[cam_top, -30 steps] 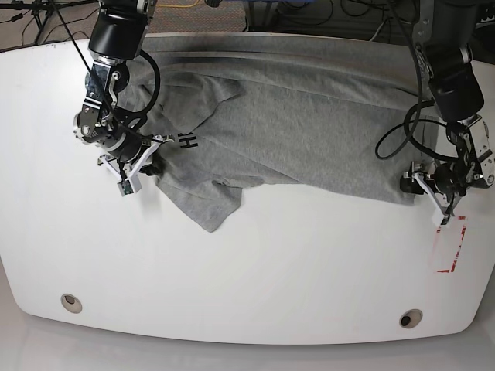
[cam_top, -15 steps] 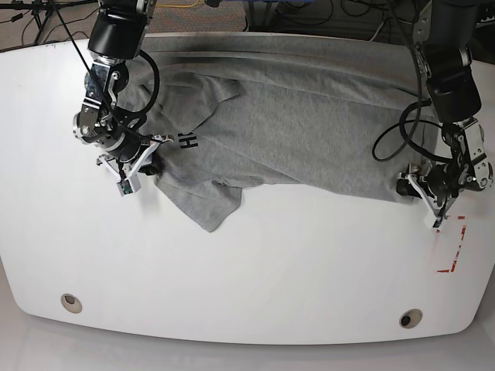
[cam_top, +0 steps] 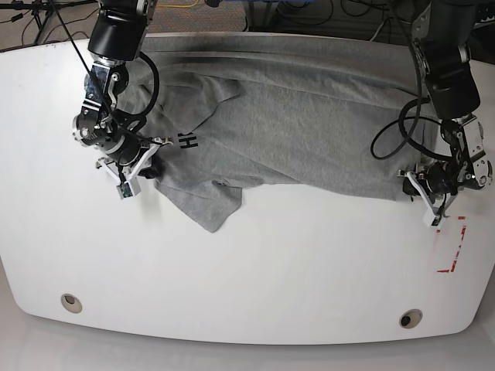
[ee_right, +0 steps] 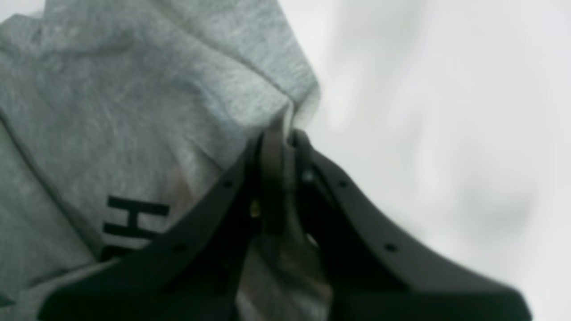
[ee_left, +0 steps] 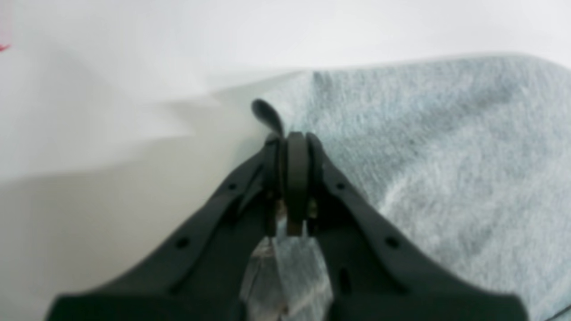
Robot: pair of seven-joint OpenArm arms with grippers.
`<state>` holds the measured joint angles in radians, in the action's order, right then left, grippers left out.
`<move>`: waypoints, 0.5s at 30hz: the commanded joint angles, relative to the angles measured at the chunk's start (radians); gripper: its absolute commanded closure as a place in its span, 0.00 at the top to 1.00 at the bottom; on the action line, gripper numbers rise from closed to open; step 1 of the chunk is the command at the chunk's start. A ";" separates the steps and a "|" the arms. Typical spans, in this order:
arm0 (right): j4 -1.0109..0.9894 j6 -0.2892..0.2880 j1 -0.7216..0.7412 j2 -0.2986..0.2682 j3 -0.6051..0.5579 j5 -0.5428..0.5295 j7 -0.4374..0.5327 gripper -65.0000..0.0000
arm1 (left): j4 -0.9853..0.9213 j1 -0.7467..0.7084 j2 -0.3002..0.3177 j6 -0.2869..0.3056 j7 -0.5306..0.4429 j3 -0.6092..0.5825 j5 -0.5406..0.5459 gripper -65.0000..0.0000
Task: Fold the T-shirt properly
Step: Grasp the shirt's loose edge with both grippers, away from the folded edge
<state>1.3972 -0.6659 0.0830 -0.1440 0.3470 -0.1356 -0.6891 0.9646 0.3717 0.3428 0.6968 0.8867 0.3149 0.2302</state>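
Shirt (cam_top: 294, 131), grey, lies spread over the far half of the white table (cam_top: 255, 278), rumpled, its far edge reaching the table's far rim. A flap is folded over on the left part, and black letters (cam_top: 189, 141) show beside that fold. A tongue of cloth points toward the near side, left of the table's middle.

The right gripper (cam_top: 139, 166) sits at the shirt's left edge, on the left of the base view. In the right wrist view its jaws are pressed together with a fold of grey cloth pinched between them, the letter H (ee_right: 134, 218) just beside the left finger; this gripper (ee_right: 279, 147) is clamped on the shirt (ee_right: 134, 111).

The left gripper (cam_top: 424, 185) sits at the shirt's right corner, on the right of the base view. In the left wrist view its jaws are closed tight, with cloth visible between the fingers lower down and a small dark lip sticking out above the tips; this gripper (ee_left: 294, 147) grips the shirt's (ee_left: 446, 156) edge. Bare table lies to its left.

Red tape marks (cam_top: 455, 247) lie on the table near that gripper, on its near side. Two round holes (cam_top: 71, 301) sit close to the table's near edge, one at each side.
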 commanded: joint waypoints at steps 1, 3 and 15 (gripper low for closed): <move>0.047 -0.002 0.030 -0.012 0.002 -0.020 0.029 0.05 | 0.080 0.029 0.020 0.001 -0.016 0.002 0.013 0.00; 0.070 -0.001 0.031 -0.013 0.002 -0.019 0.029 0.05 | 0.129 0.028 0.020 0.001 -0.016 0.002 0.013 0.00; 0.193 -0.001 0.027 -0.044 0.007 -0.019 -0.054 0.05 | 0.274 0.028 0.020 0.001 0.055 0.007 0.016 0.00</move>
<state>1.5372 -0.6655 0.0914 -0.1772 0.3508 -0.1349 -0.7696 1.1919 0.3706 0.3435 0.6968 0.9455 0.3153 0.2325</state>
